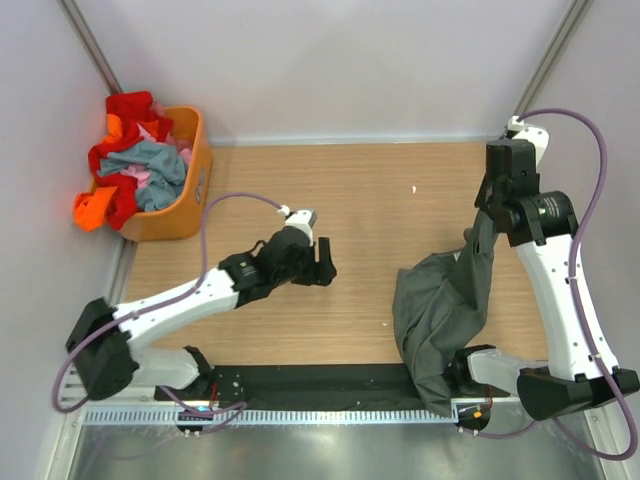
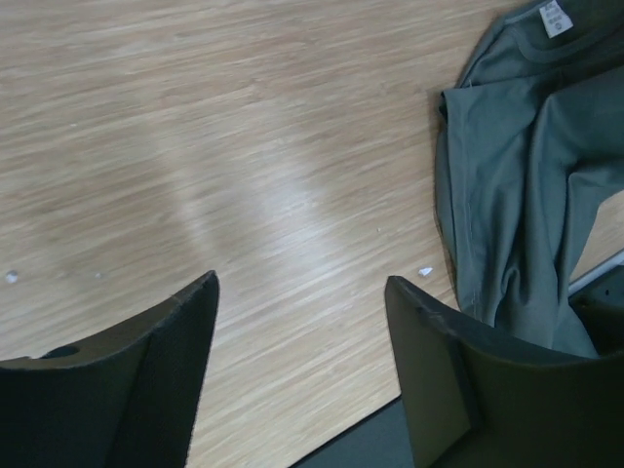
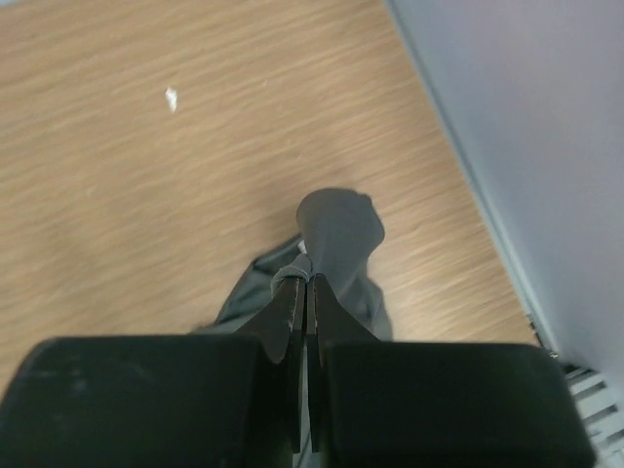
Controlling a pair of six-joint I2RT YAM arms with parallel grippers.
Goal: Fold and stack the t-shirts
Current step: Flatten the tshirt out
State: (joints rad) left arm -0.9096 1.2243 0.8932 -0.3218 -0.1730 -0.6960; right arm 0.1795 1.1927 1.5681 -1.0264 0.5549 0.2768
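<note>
The right pincer (image 3: 304, 281) clamps the dark grey t-shirt (image 1: 440, 300) at frame right, its lower end spilling past the counter (image 1: 380, 190) edge. The left pincer (image 2: 300, 283) gapes, released, over open centre wood.

Plain dark grey t-shirt (image 1: 440, 310) with white neck label (image 2: 553, 18). Red, orange, pink, blue-grey shirts (image 1: 140, 165) in orange basket (image 1: 185, 208). Pale, streaky wood-grain counter (image 1: 370, 190). Black fingers (image 2: 127, 380), white arms (image 1: 165, 312), purple cables (image 1: 598, 140).

soft matt grey t-shirt (image 1: 440, 310) on smooth, faintly glossy wood table (image 1: 380, 190).
</note>
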